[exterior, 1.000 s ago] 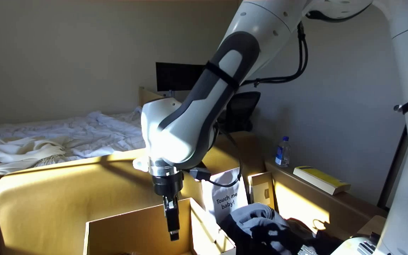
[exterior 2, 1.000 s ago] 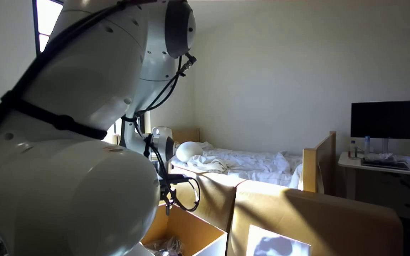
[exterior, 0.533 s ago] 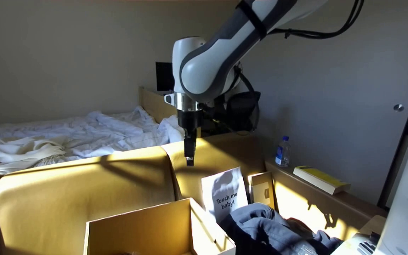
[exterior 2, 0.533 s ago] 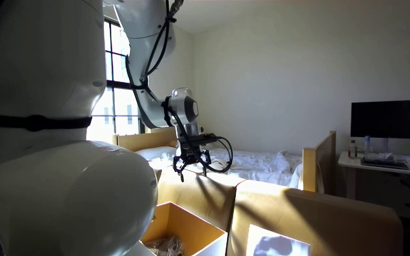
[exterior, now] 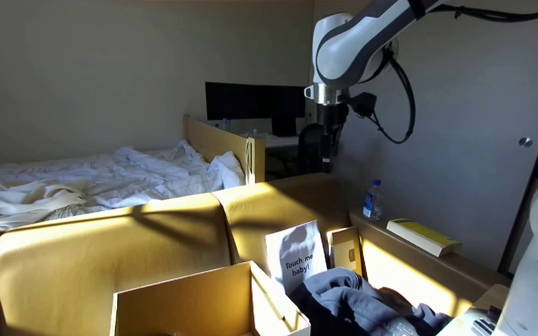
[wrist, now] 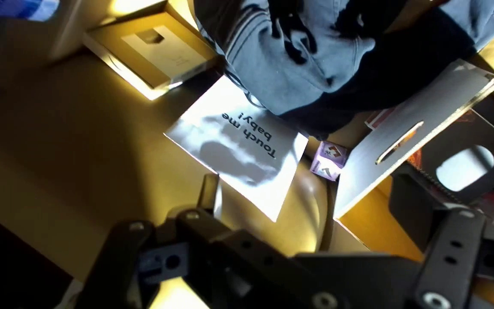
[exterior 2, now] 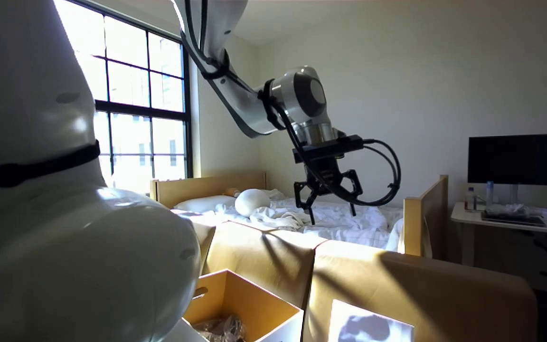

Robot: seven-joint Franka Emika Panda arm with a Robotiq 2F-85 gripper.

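My gripper (exterior 2: 333,219) is open, with its two fingers apart and nothing between them. It hangs in the air above the sofa backrest; it also shows from the side in an exterior view (exterior: 327,168) and in the wrist view (wrist: 309,184). Below it, a white sheet or bag (wrist: 245,148) printed "Touch me baby!" leans on the sofa; it shows in both exterior views (exterior: 295,254). An open box (wrist: 367,169) with a hand slot stands beside it, also in both exterior views (exterior 2: 252,304). Clear plastic (exterior 2: 226,327) lies inside. A small purple box (wrist: 329,161) sits between sheet and box.
Dark blue clothing (exterior: 353,294) lies on the tan sofa (exterior: 110,247). A flat brown carton (exterior: 345,252) leans near it. A water bottle (exterior: 372,200) and yellow book (exterior: 423,236) stand on the armrest. Behind are a bed (exterior: 110,182), a wooden bed end (exterior 2: 413,223) and a monitor (exterior 2: 523,159).
My gripper has risen out of the box and moved up and to the right in both exterior views. The box, sheet and clothing have not moved.
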